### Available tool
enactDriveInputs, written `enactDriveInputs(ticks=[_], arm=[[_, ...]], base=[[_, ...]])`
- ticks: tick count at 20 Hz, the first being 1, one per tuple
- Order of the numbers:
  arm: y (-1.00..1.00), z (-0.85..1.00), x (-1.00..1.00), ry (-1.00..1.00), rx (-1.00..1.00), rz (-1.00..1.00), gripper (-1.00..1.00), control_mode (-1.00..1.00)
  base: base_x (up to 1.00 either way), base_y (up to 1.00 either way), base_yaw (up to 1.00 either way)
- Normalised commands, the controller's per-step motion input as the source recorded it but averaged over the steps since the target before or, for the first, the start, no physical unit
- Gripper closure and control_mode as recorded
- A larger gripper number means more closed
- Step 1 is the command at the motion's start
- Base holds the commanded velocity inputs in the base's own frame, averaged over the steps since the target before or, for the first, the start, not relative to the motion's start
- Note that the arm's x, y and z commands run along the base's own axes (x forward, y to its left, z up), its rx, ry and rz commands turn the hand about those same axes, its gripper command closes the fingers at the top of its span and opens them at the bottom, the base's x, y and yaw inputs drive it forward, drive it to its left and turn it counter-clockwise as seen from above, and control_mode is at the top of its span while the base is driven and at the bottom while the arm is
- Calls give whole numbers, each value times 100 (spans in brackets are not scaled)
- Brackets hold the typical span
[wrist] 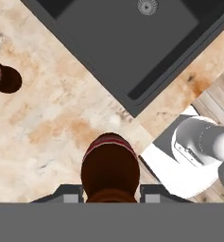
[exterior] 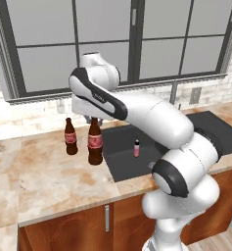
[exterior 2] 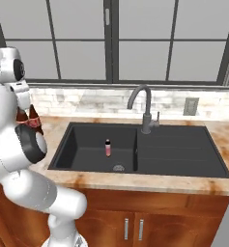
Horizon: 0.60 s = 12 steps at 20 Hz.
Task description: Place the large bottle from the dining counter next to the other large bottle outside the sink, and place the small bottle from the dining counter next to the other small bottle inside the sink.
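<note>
Two tall dark-brown glass cola bottles with red labels are upright left of the black sink (exterior: 122, 166): the far bottle (exterior: 71, 137) on the beige marble counter, then the near bottle (exterior: 95, 142) held above it, its neck between the gripper's (wrist: 110, 194) closed-in fingers. A tiny pink bottle (exterior: 136, 148) stands inside the sink.

Both base views look forward and down at the sink (exterior: 122, 147), from left and right; the hand view looks straight down, close to the counter (wrist: 52, 113).
</note>
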Motion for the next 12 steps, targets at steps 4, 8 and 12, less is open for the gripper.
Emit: enactDriveInputs(ticks=[4, 8, 12], arm=[[19, -44, 14, 0, 0, -4, 100, -100], [21, -41, 8, -3, -2, -11, 100, -100], [34, -28, 12, -9, -5, -10, 100, -100]], base=[[0, 0, 0], [0, 0, 0], [0, 0, 0]])
